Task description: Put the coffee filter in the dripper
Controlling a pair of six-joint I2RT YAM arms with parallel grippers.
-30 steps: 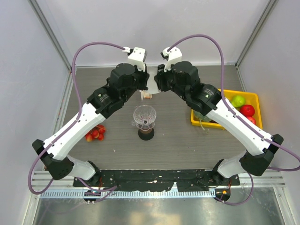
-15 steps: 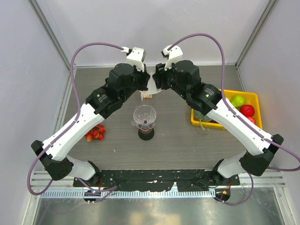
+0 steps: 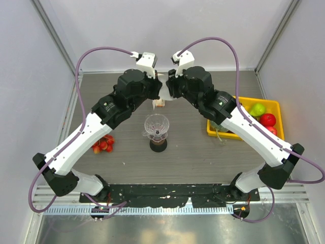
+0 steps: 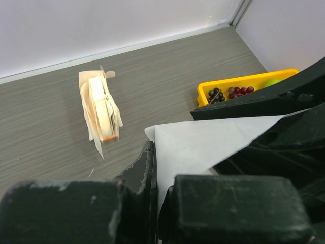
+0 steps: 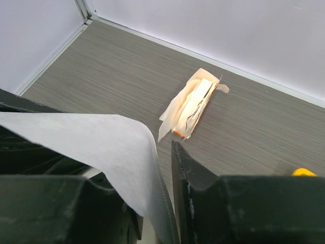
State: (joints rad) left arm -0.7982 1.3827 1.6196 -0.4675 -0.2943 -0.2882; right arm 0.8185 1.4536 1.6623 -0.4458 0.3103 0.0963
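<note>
Showing thin, matt white paper, faintly fibrous, in the coffee filter (image 4: pixel 203 145). Looking dull and scuffed, black hard plastic greying at the edges, on the left pincer (image 4: pixel 155 170) and the right pincer (image 5: pixel 165 170). Glinting clear and glossy along the ribbed dripper (image 3: pixel 156 124), plastic or glass impossible to tell. Lying matt grey with a fine wood grain across the desk (image 4: pixel 45 132). Creasing as cream paper, orange-edged, in the packet (image 4: pixel 100 109). Shining as smooth yellow plastic in the tray (image 3: pixel 274 104).
</note>
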